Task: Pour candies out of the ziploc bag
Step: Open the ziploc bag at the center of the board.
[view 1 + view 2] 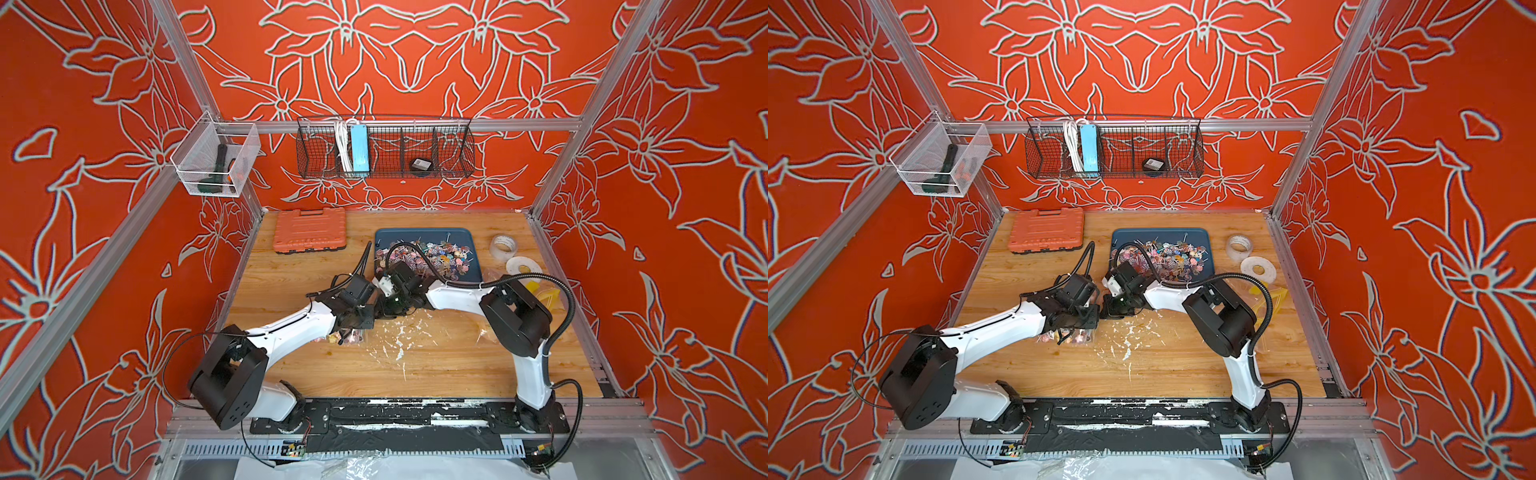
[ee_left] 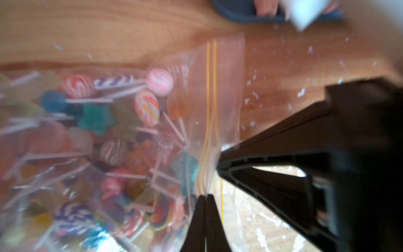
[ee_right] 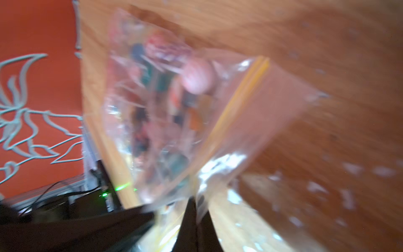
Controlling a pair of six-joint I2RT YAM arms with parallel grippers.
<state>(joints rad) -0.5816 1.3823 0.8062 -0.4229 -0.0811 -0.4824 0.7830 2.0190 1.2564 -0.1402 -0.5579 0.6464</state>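
Bag (image 1: 353, 334) of candies (image 2: 113, 150) hangs low over the tabletop (image 1: 436, 365), on the near side of the tray (image 1: 428, 235); whether it touches the wood I cannot tell. Left fingers (image 2: 197, 218) are pressed together on the zip strip; right fingers (image 3: 189, 218), nearer the tray, pinch the lip. My read: the seal is being parted. Pull the two lips steadily apart, hold the mouth upward so nothing spills short, then tip it over the tray, where other candies (image 1: 432, 259) already lie.

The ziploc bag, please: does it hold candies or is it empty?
Not empty: many candies show through the clear ziploc bag in the left wrist view.
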